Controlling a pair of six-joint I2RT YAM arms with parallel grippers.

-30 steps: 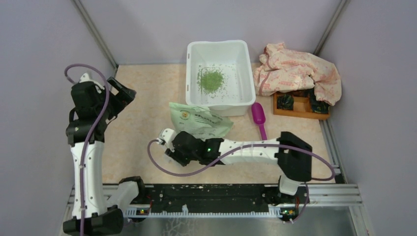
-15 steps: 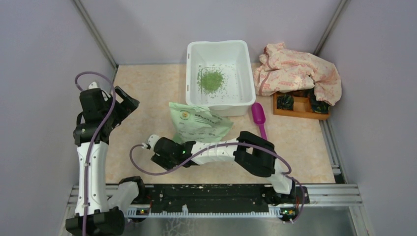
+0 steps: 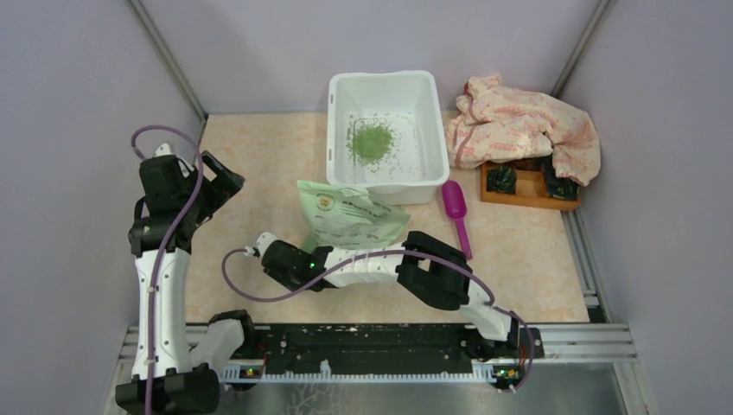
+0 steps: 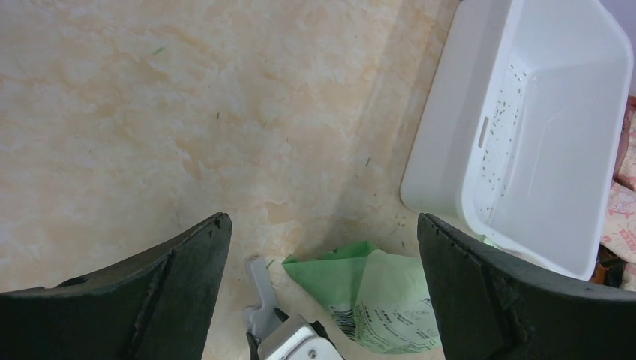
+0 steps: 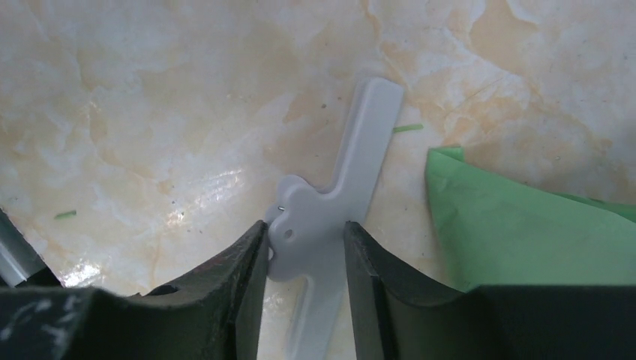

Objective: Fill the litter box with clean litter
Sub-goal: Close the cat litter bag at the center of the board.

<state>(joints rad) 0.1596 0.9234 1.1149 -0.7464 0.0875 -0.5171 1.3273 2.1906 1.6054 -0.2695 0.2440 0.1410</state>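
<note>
The white litter box (image 3: 331,130) stands at the back centre with a pile of green clean litter (image 3: 372,140) and scattered bits inside. In the left wrist view its outer wall (image 4: 450,135) shows at the right. The green-and-white bag (image 3: 350,214) lies in front of the box. My right gripper (image 3: 264,252) is left of the bag and closing on a grey plastic clip (image 5: 337,202), one jaw at each side; the clip also shows in the left wrist view (image 4: 259,289). My left gripper (image 3: 226,177) is open and empty, raised over bare table (image 4: 322,255).
A magenta scoop (image 3: 455,206) lies right of the bag. A crumpled patterned cloth (image 3: 523,125) partly covers a small wooden tray (image 3: 527,194) at the back right. Grey walls enclose the table on three sides. Stray green bits lie on the tabletop (image 5: 409,128).
My right arm has folded back and its gripper has slid left, away from the bag, and down to the clip. My left arm shifted slightly right and lower, then held still.
</note>
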